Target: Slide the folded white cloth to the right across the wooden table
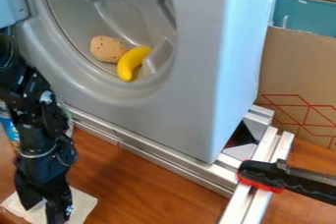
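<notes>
Hand [43, 212] angled straight down, fingers parted, over white sheet [81, 202], near grey washer [190, 90], banana [131, 62] and potato [106, 48] inside

You can pass into the drum [75, 16] through its round opening, above the yellow banana [129, 66]. Between your gripper [43, 209] and that opening stand the metal rail [141, 148] and the washer's front [125, 105]. The door [9, 2] blocks the upper left, a ridge [158, 59] crowds the banana's right, and a clamp [285, 178] obstructs the rail's right end.
</notes>
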`<act>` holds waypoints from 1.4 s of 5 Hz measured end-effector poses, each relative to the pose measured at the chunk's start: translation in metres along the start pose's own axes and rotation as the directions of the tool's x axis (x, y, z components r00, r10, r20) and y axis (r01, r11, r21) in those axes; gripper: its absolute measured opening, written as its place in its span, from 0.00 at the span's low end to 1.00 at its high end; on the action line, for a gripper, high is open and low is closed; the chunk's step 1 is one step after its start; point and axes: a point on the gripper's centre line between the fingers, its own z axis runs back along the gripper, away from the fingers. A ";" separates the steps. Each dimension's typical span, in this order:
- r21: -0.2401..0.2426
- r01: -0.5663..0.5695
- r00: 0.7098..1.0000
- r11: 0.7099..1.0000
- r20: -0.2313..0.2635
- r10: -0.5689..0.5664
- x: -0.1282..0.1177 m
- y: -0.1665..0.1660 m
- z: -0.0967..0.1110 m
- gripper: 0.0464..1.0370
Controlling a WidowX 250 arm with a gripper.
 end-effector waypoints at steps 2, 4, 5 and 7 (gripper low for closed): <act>0.023 0.053 0.999 0.998 -0.012 -0.053 0.027 0.002 0.000 0.96; 0.015 0.238 0.971 0.971 0.010 -0.238 0.072 -0.018 0.004 0.96; -0.012 0.304 0.951 0.953 0.071 -0.303 0.085 -0.023 0.008 0.96; -0.024 0.251 0.953 0.968 0.184 -0.242 0.073 -0.005 0.026 0.96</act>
